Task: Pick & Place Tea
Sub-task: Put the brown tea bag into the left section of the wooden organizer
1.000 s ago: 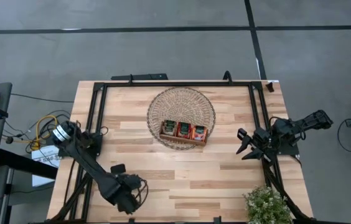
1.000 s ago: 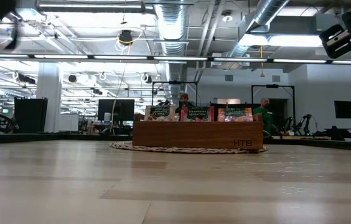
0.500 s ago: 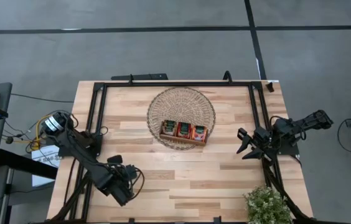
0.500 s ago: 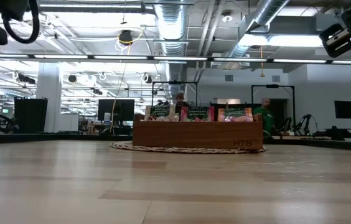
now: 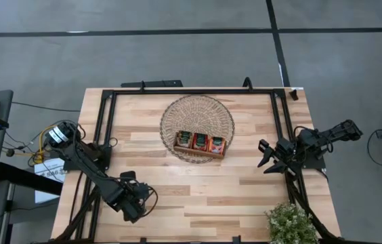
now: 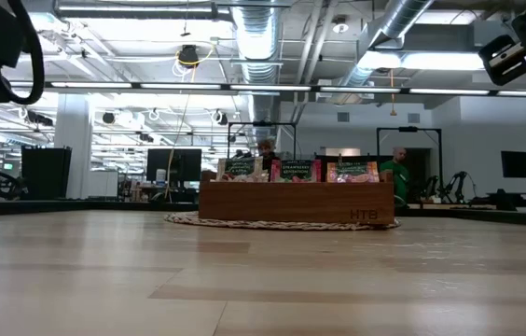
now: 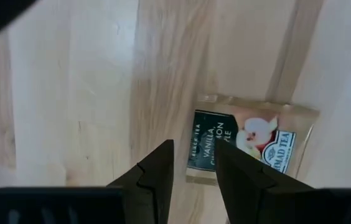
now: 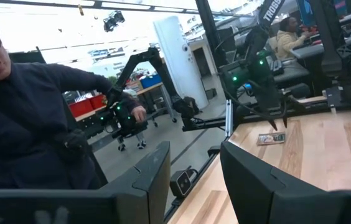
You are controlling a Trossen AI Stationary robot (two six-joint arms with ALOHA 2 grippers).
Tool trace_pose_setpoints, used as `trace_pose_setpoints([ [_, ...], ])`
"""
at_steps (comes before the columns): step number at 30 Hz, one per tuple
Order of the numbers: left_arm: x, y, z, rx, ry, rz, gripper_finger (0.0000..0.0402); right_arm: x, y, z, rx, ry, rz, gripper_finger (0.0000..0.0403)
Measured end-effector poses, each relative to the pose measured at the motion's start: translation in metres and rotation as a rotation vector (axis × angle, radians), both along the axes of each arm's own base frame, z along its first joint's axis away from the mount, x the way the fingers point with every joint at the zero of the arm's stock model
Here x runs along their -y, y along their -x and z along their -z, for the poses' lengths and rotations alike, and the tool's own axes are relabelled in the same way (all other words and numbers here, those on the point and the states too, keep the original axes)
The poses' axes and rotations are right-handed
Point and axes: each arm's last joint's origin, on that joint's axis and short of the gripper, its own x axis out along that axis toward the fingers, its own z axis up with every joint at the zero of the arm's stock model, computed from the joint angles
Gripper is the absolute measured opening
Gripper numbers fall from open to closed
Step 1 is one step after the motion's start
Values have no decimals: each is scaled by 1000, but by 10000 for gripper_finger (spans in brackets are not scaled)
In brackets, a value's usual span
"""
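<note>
- While the left gripper hovers at the high view's lower left, fingers apart and empty, a tea sachet lies on the table, partly hidden behind its fingertips.
- At the right edge, the right gripper waits, fingers apart.
- Three sachets stand in the wooden tray, their lower parts hidden.

Two dark, jointed robot arms on black frame rails

The matte black left arm is built of blocky segments with loops of thin black cable at its wrist and a round silver-rimmed base joint fed by yellow and orange wires. The matte black right arm has angular links and short pointed fingers. Seen close, the left gripper's fingers are smooth black plastic wedges with stepped, bevelled inner edges.
</note>
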Motion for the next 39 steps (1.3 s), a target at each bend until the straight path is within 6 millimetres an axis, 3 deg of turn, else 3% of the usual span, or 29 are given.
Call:
trace_pose_setpoints([
  [10,8,-1,0,29,60,69,108,0,0,0,0,0,0,134],
  [39,5,2,5,-11,67,12,108,0,1,-3,31,-11,0,134],
])
